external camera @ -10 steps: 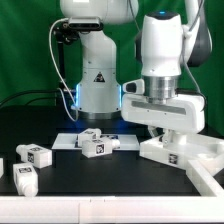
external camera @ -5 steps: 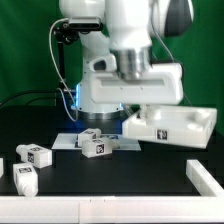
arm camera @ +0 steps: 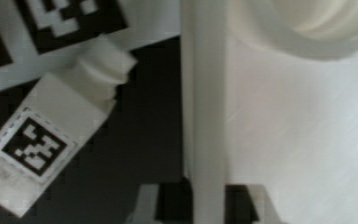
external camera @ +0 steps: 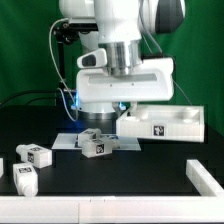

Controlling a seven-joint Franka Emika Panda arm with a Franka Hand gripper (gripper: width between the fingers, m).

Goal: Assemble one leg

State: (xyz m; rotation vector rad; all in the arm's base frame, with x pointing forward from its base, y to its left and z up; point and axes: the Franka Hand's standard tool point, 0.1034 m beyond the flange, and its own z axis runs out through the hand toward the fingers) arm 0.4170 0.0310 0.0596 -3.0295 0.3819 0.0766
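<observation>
My gripper (external camera: pixel 126 108) is shut on the rim of the large flat white slab (external camera: pixel 165 123) and holds it in the air, above the table, toward the exterior view's right. In the wrist view the slab's edge (arm camera: pixel 208 100) runs between my dark fingers (arm camera: pixel 167 202), and a round corner socket (arm camera: pixel 318 25) shows. My gripper (arm camera: pixel 204 204) grips that edge. Several legs, small white tagged blocks, lie on the black table: two (external camera: pixel 97 146) below and left of the slab's near end, and more (external camera: pixel 25 179) at the left. One leg (arm camera: pixel 60 125) shows below in the wrist view.
The robot's white base (external camera: pixel 98 95) stands behind the legs. A white bar (external camera: pixel 207 177) lies at the exterior view's right front, and a white strip (external camera: pixel 50 211) runs along the front edge. A tagged white surface (arm camera: pixel 69 20) shows in the wrist view.
My arm has swung toward the exterior view's left with the slab in its grip. The slab has risen off the table and shifted left. The legs have not moved.
</observation>
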